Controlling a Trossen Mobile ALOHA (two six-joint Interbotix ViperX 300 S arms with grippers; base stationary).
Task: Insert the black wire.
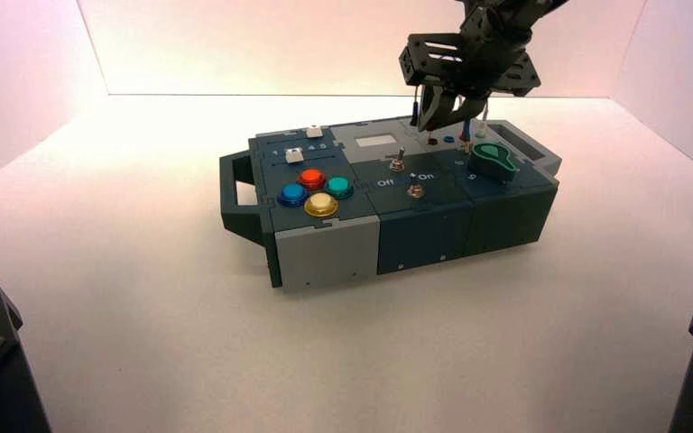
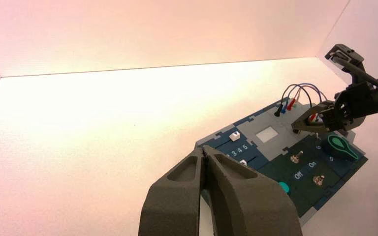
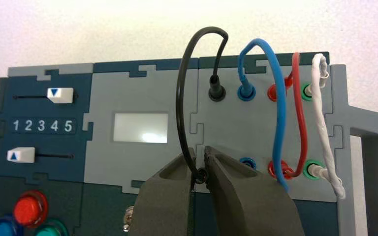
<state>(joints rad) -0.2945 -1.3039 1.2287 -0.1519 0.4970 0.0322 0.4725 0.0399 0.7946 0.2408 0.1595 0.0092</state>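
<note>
High view: the right gripper (image 1: 440,123) hangs over the box's (image 1: 327,254) far right part

Left wrist view: the left gripper (image 2: 204,149) idles, closed and empty, left of the box

Right wrist view: the black jumper wire (image 3: 180,98) arches beyond the right gripper, nearly closed on its near plug (image 3: 202,175); likely light, springy; best gripped by the plug body
</note>
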